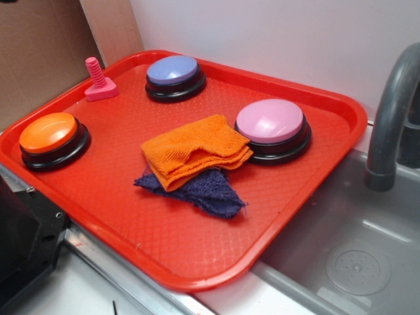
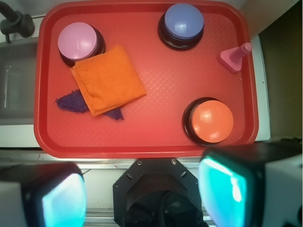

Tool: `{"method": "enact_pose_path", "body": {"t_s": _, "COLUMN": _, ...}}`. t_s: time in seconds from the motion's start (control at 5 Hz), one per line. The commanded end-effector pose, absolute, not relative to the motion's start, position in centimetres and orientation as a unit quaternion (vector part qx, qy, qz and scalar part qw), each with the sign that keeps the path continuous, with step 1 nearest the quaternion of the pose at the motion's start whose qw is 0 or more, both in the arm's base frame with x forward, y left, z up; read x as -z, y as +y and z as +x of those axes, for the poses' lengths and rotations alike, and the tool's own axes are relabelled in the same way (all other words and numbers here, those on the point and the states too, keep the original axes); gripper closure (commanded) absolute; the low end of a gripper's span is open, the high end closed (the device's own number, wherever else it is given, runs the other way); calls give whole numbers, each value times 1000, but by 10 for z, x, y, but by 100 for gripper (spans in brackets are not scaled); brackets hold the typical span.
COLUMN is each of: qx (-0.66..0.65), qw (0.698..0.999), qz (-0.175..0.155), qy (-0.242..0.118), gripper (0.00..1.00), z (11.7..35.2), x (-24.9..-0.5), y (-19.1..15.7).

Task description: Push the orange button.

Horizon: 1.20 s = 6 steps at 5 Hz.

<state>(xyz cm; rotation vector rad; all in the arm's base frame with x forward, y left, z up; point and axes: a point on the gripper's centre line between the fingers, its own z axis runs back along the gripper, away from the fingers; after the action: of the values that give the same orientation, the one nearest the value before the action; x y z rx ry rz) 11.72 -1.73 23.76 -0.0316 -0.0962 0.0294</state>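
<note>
i'm seeing the gripper [image 2: 142, 189] only in the wrist view, its fingers [image 2: 227, 187] spreading wide apart and gripping nothing; the exterior view is leaving it out. the orange button [image 1: 49, 134] is sitting dome-up, round with no long axis, in a corner of the red tray [image 1: 197, 262], well apart from the orange cloth [image 1: 193, 151]. that cloth is hiding most of a purple cloth [image 1: 210, 190].

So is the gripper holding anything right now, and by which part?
Nothing is held. The gripper is open and empty, above the tray's near edge; the orange button is untouched.
</note>
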Motion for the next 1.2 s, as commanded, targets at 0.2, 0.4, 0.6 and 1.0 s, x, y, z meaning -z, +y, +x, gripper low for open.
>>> {"method": "enact_pose_path", "body": {"t_s": 0.2, "qx": -138, "qw": 990, "qz": 14, "qy": -30, "gripper": 0, "z": 134, "x": -207, "y": 33}}
{"method": "enact_pose_path", "body": {"t_s": 0.4, "qx": -259, "qw": 965, "qz": 40, "qy": -13, "gripper": 0, "z": 137, "x": -182, "y": 79}}
{"method": "enact_pose_path", "body": {"t_s": 0.6, "qx": -344, "qw": 937, "qz": 47, "qy": -22, "gripper": 0, "z": 130, "x": -154, "y": 99}}
{"method": "enact_pose_path", "body": {"t_s": 1.0, "qx": -326, "qw": 944, "qz": 45, "qy": -29, "gripper": 0, "z": 124, "x": -103, "y": 119}}
